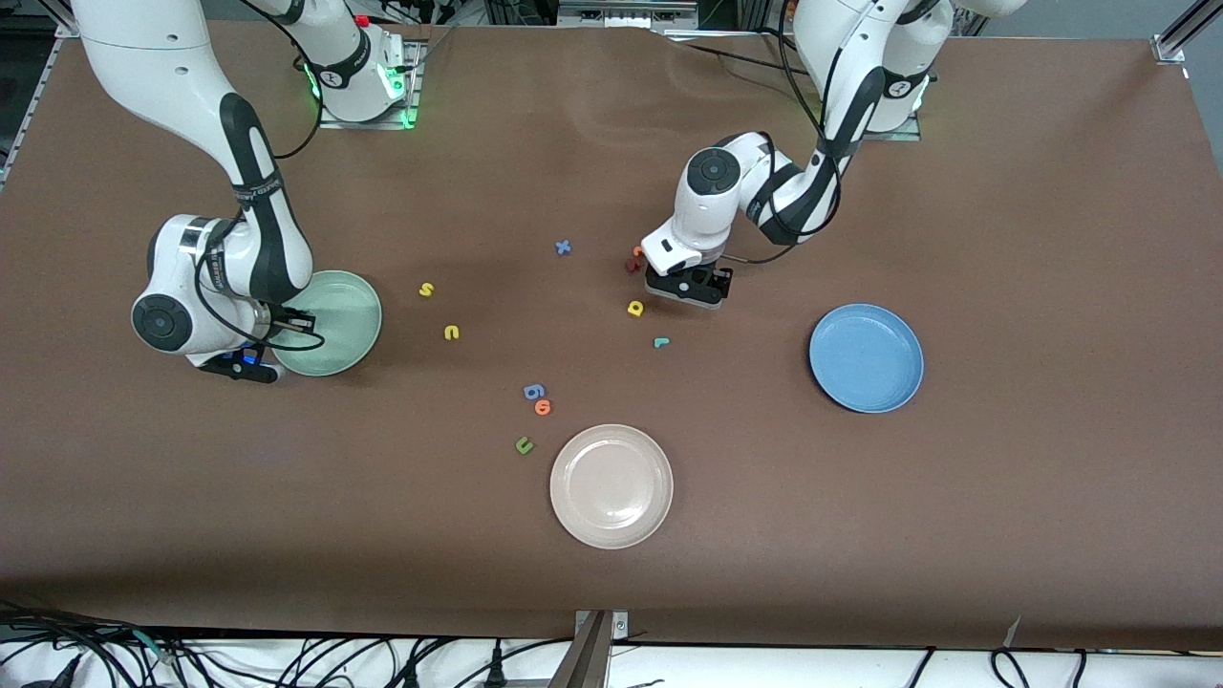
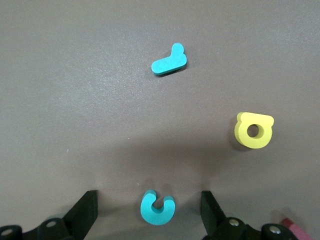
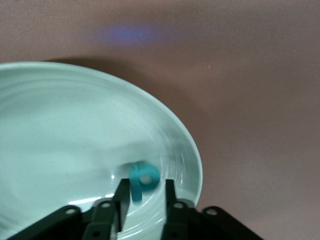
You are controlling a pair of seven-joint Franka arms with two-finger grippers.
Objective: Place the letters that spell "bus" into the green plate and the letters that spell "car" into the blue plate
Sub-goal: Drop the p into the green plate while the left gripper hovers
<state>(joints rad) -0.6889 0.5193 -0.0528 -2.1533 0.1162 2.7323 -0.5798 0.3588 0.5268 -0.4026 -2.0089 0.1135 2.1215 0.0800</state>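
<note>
My right gripper (image 1: 291,323) hangs over the green plate (image 1: 358,315) near its rim, fingers slightly apart. The teal "b" (image 3: 147,176) sits loose between them over the plate's inner slope (image 3: 60,140). My left gripper (image 1: 686,290) is low over the table and open, and the teal "c" (image 2: 156,212) lies flat between its fingers (image 2: 89,205) with room on both sides. The teal "r" (image 2: 169,61) and yellow "a" (image 2: 254,131) lie close by. The yellow "s" (image 1: 426,290) and yellow "u" (image 1: 451,333) lie beside the green plate. The blue plate (image 1: 866,357) holds nothing.
A beige-white plate (image 1: 611,485) stands nearest the front camera. An olive "u" (image 1: 524,444), an orange letter (image 1: 543,408) and a blue figure (image 1: 533,391) lie by it. A blue "x" (image 1: 563,247) and red letters (image 1: 633,260) lie beside the left gripper.
</note>
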